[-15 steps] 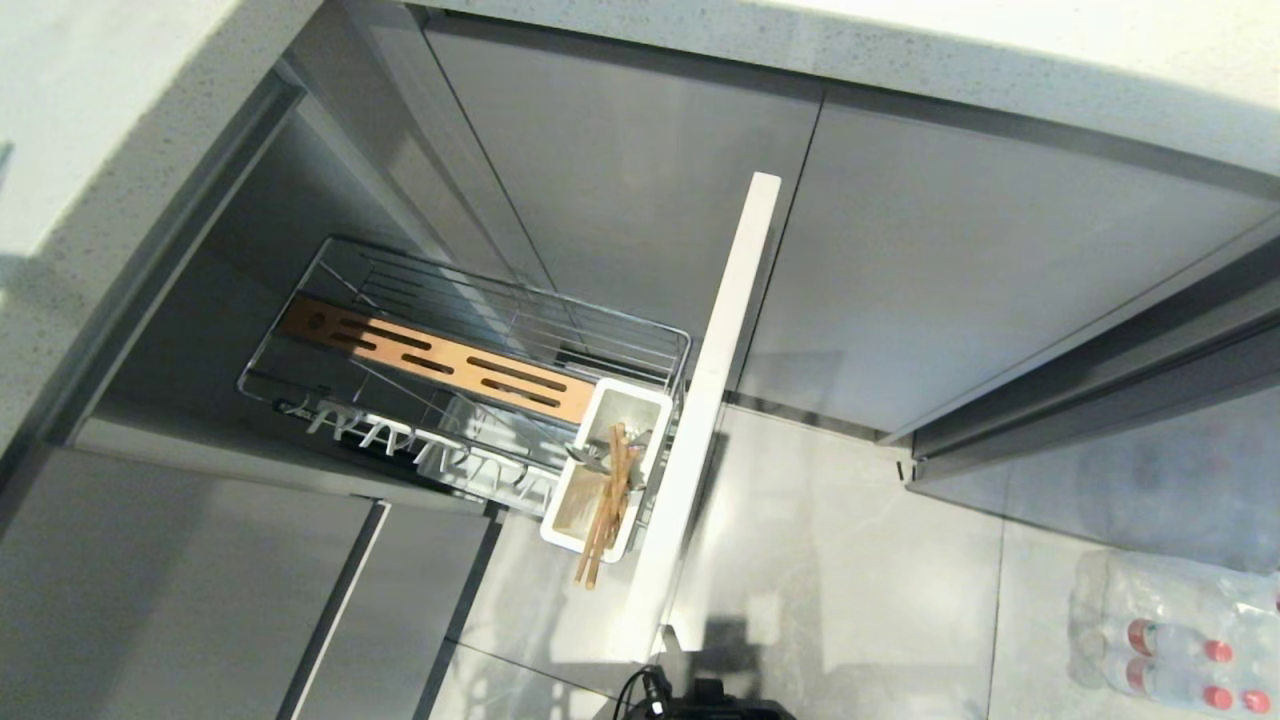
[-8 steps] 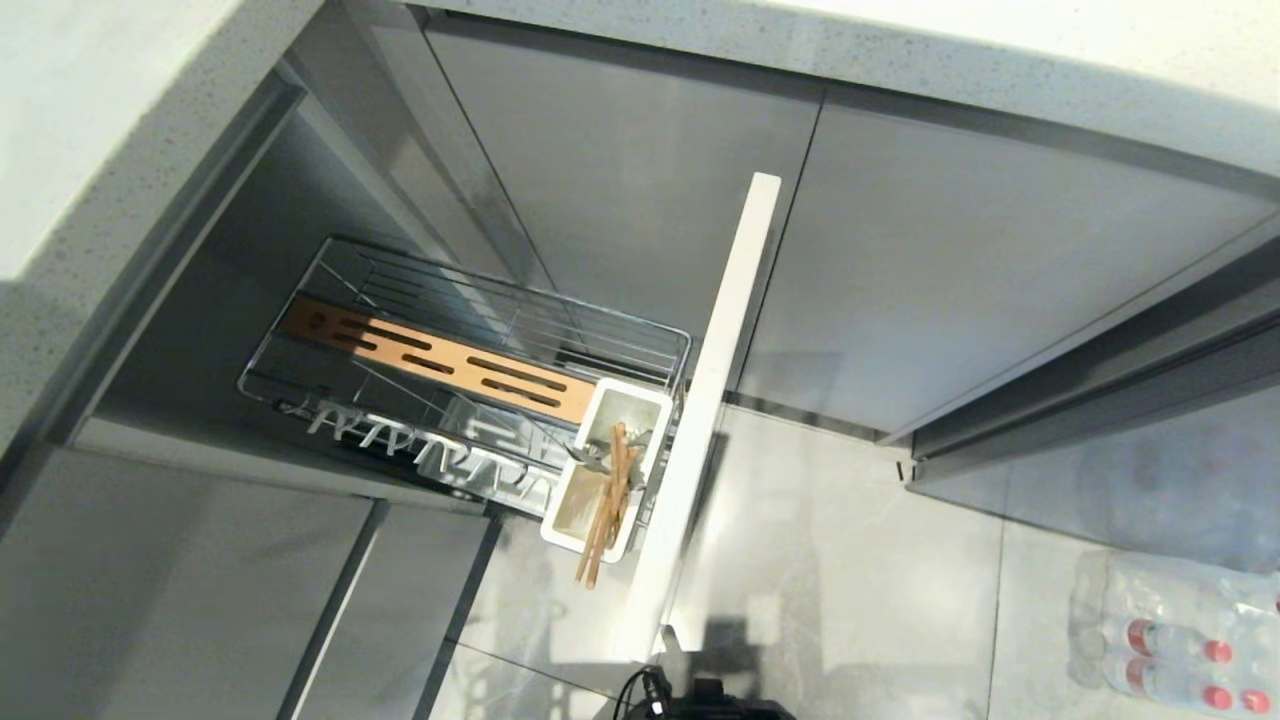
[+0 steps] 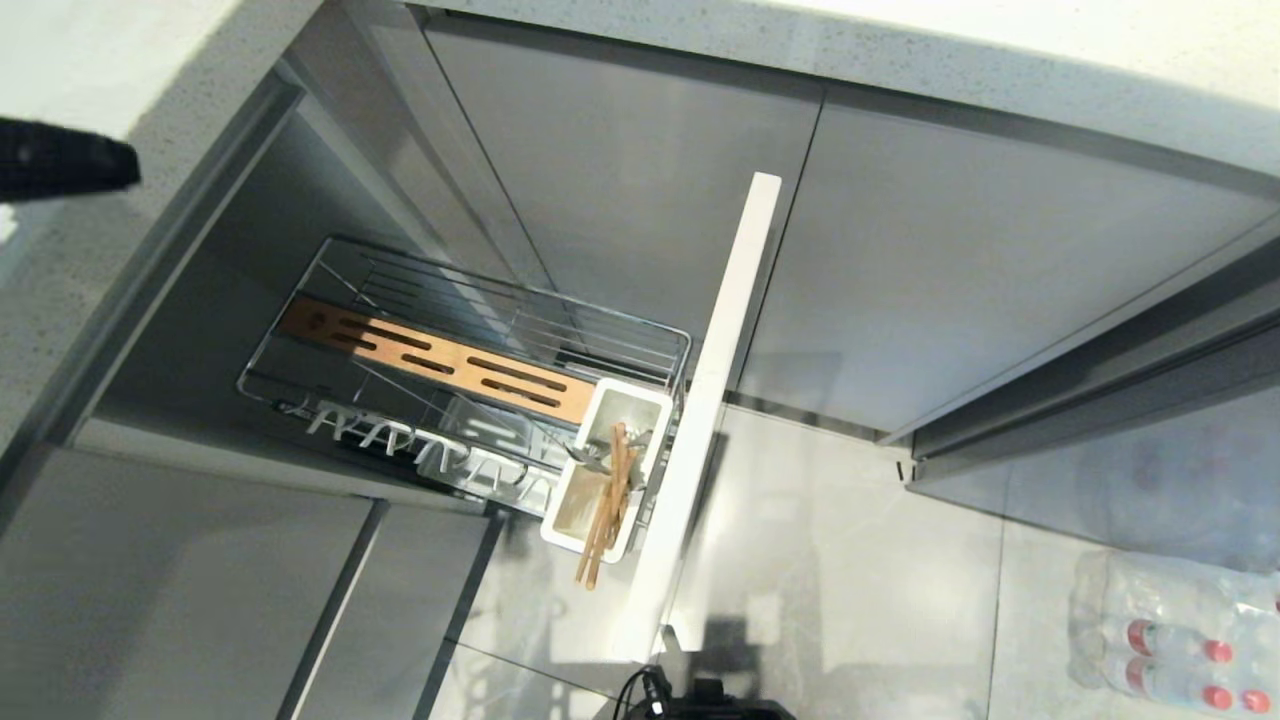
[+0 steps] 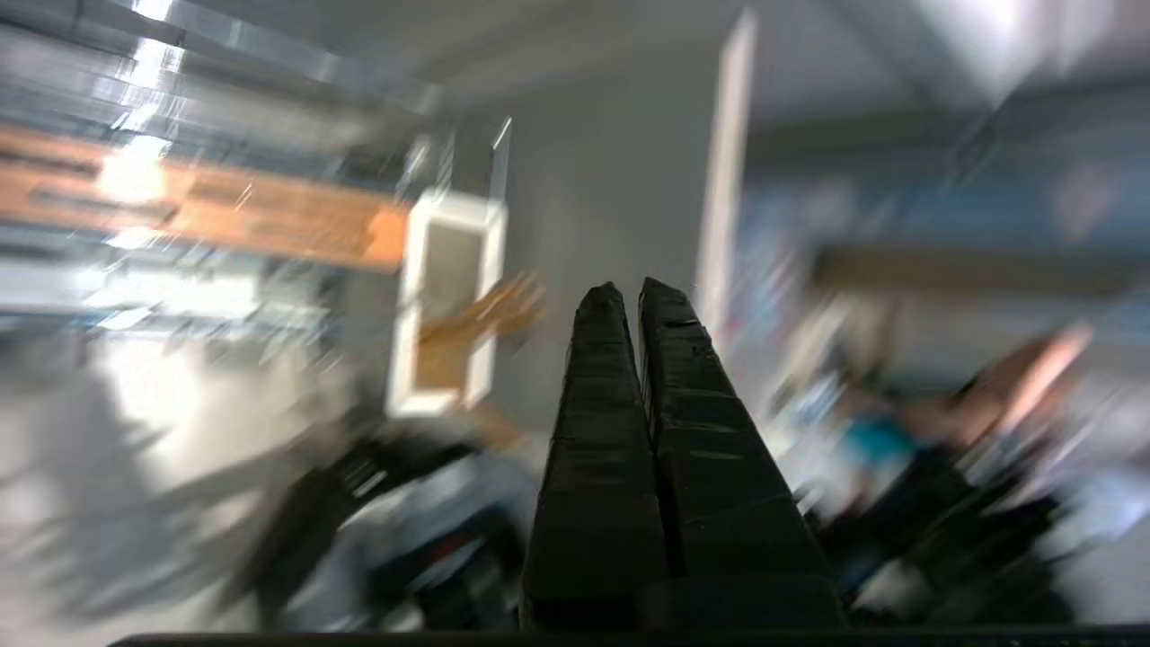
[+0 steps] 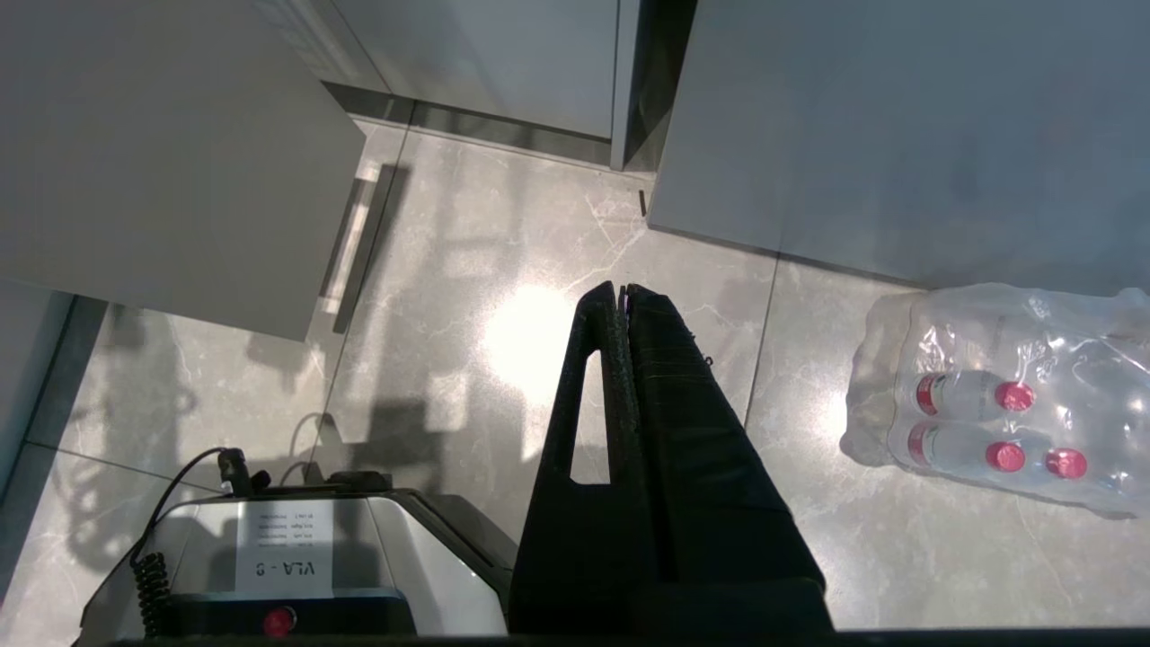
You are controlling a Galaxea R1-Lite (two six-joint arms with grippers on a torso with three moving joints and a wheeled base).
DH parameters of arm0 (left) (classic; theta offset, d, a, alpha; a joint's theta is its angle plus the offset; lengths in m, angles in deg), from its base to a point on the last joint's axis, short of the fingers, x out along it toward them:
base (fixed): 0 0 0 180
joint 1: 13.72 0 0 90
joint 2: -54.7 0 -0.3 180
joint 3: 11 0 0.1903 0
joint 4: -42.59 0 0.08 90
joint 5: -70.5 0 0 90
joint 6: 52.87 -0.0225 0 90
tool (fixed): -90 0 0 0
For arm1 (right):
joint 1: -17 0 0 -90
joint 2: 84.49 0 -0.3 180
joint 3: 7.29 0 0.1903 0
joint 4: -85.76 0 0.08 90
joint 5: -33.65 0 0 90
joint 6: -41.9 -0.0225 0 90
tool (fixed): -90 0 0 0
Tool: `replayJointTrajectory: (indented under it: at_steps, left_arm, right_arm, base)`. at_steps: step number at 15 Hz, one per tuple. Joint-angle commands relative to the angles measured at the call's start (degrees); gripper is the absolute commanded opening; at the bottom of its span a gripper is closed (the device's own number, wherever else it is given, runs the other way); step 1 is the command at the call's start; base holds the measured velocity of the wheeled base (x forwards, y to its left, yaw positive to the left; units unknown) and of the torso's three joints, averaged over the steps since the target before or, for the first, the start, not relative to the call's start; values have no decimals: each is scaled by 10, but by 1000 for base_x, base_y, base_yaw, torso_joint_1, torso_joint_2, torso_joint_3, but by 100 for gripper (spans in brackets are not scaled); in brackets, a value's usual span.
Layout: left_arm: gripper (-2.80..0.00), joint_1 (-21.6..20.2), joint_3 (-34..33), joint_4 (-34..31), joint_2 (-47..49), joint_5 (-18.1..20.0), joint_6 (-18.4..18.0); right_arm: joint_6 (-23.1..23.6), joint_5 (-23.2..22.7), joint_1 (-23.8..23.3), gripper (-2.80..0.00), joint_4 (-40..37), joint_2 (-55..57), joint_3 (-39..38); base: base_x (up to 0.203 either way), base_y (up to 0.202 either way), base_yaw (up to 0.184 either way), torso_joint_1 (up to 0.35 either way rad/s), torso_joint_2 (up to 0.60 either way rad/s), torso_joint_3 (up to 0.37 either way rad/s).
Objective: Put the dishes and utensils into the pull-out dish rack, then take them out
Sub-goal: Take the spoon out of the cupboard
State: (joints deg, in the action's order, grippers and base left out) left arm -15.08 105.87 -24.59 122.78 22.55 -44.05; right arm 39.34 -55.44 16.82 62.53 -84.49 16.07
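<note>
**Left gripper closed and empty, utensil cup ahead of it**

The pull-out dish rack stands drawn out of the cabinet, its narrow pale front panel toward the floor side. In the white utensil cup at the rack's front corner stand the chopsticks, their long axis leaning out over the cup's near rim toward the floor, and the spoon, of which only a grey bit shows beside them. No pink bowl or plate is visible in any view; the pronged plate tray holds nothing.

The left gripper has its fingers pressed together with nothing between them. In the head view it is only a dark shape at the left edge over the countertop, well apart from the rack. Its wrist view (badly smeared) puts the cup and chopsticks ahead of the fingertips and off to one side. The left arm is plainly the nearer one, and the fingers would have to part before any pick.

The right gripper hangs parked over the floor, fingers together, empty.

Counted: one rack, one cup, one pair of chopsticks, one spoon, one wrapped pack of bottles on the floor.
</note>
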Motion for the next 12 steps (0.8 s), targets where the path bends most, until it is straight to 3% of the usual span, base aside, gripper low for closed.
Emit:
replayJointTrajectory:
  at_steps: [1,2,3,5,7,9,12]
  left_arm:
    - [-280,-1,-33,-38,14,3,-173]
    - [-280,-1,-58,-62,15,3,-250]
    - [-280,-1,-78,-75,15,4,-287]
    - [-280,-4,-110,-35,12,5,-312]
    - [-280,19,-141,24,14,6,-381]
    - [-280,52,-138,43,30,8,-434]
    - [-280,111,-102,61,73,3,-453]
  right_arm:
    - [0,0,0,-280,0,0,0]
    - [0,0,0,-280,0,0,0]
    - [0,0,0,-280,0,0,0]
    - [0,0,0,-280,0,1,0]
    - [0,0,0,-280,0,1,0]
    - [0,1,0,-280,0,1,0]
    - [0,0,0,-280,0,1,0]
  base:
    - [0,0,0,0,0,0]
    - [0,0,0,0,0,0]
    - [0,0,0,0,0,0]
    - [0,0,0,0,0,0]
    - [0,0,0,0,0,0]
    - [0,0,0,0,0,0]
    - [0,0,0,0,0,0]
